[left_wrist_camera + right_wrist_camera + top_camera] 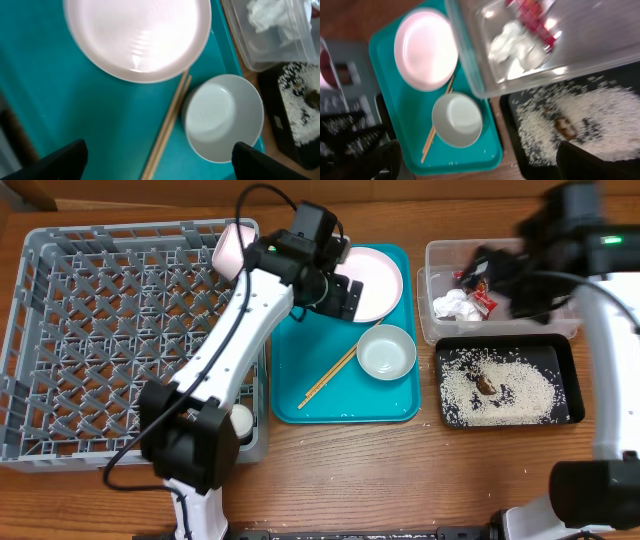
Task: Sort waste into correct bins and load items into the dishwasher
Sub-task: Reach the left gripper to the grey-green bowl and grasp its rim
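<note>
Both claws spread open.
Left gripper hangs above teal tray by pink plate; right gripper over clear tub, upper right.

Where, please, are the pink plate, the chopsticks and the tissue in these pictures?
pink plate (378, 278), overhead view, bare centre.
chopsticks (329, 377), overhead view, mid-shaft.
tissue (452, 304), overhead view, middle of the wad.

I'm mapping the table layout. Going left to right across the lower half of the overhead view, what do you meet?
Dish rack → chopsticks → grey-white bowl → black tray.
</note>
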`<state>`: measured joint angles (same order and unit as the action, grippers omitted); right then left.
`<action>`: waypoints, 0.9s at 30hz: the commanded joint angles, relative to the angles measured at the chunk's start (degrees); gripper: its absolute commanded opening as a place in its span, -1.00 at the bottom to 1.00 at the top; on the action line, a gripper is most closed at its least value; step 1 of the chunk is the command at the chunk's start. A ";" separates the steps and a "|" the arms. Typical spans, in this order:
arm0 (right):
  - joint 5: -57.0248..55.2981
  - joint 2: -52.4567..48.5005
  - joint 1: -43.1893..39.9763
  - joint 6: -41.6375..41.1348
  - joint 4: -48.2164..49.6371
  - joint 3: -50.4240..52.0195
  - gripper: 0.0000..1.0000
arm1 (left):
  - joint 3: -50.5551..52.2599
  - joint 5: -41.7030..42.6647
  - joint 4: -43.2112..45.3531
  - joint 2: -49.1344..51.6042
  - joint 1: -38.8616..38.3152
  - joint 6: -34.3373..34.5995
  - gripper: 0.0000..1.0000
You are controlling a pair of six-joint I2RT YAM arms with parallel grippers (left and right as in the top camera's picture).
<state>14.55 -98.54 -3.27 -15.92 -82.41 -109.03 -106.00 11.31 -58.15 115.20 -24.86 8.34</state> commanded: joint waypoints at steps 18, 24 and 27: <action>-0.57 3.06 -5.05 1.40 -6.40 -5.35 0.99 | 1.01 6.27 3.26 13.51 -5.55 4.70 -0.07; -0.57 3.06 -5.05 1.40 -6.45 -5.35 1.00 | 1.01 4.52 3.26 15.32 -5.62 6.08 -0.29; -0.59 3.06 -5.05 1.40 -6.43 -5.35 1.00 | 1.01 4.61 3.50 15.43 -5.64 6.10 -0.50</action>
<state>14.15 -96.38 -8.49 -14.96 -89.08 -113.25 -105.45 16.62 -54.92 129.45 -30.09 13.61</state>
